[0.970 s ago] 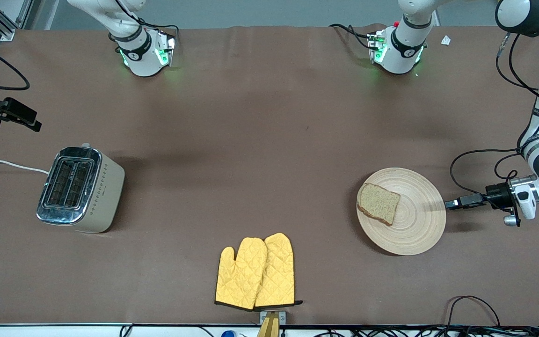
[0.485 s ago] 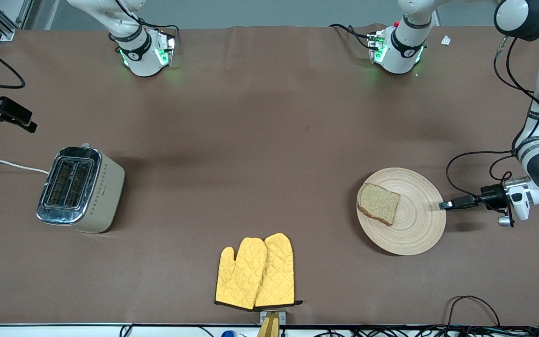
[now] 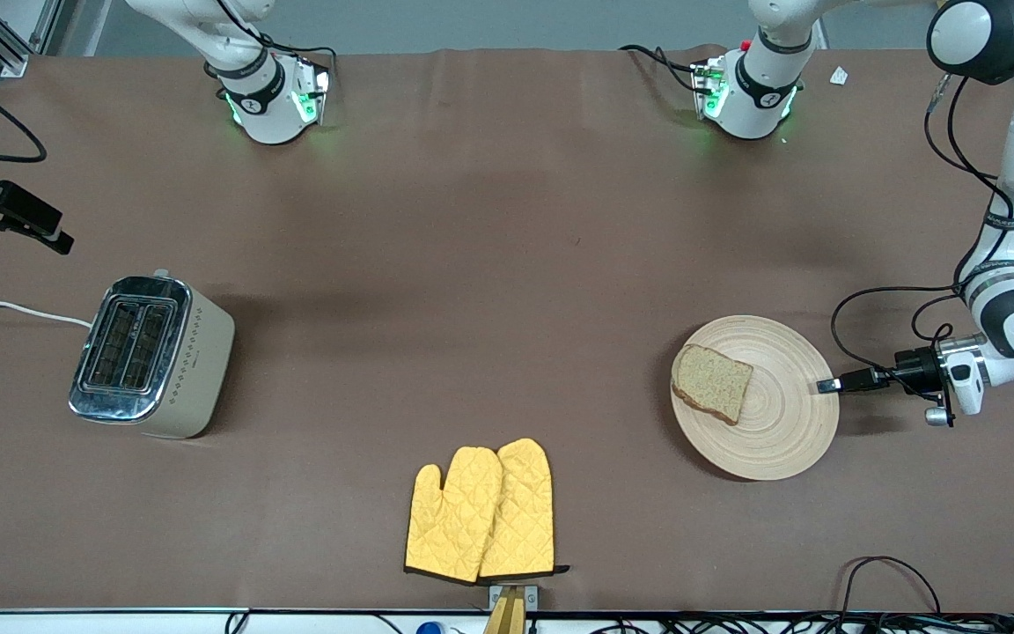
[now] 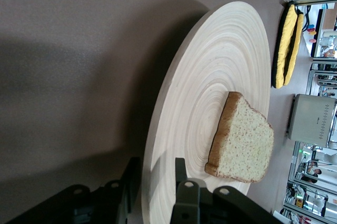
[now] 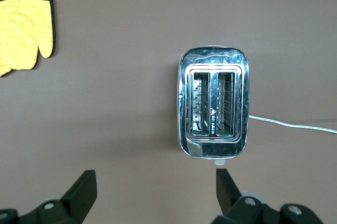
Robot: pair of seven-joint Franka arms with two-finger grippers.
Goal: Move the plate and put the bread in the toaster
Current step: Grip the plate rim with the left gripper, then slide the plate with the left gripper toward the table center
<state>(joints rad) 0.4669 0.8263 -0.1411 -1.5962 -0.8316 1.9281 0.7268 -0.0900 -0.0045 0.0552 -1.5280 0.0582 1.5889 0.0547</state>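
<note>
The round wooden plate [image 3: 780, 427] lies toward the left arm's end of the table. The brown bread slice [image 3: 712, 383] lies flat on it, on the side toward the toaster. My left gripper [image 3: 824, 386] is low at the plate's rim, closing. In the left wrist view one finger is above the rim and one below it [image 4: 155, 169], with the plate [image 4: 205, 92] and bread [image 4: 245, 142] ahead. The cream toaster [image 3: 148, 357] stands at the right arm's end, both slots empty [image 5: 215, 109]. My right gripper [image 3: 58, 239] hangs open and empty [image 5: 155, 182] above the table beside the toaster.
A pair of yellow oven mitts [image 3: 482, 512] lies near the table's front edge, midway between toaster and plate. The toaster's white cord [image 3: 14, 308] runs off the table's end. Black cables [image 3: 885, 572] lie at the front edge near the plate.
My left gripper has slid toward the plate, and its fingertips now reach over the rim. The right gripper has shifted slightly. Plate, bread and toaster have not moved.
</note>
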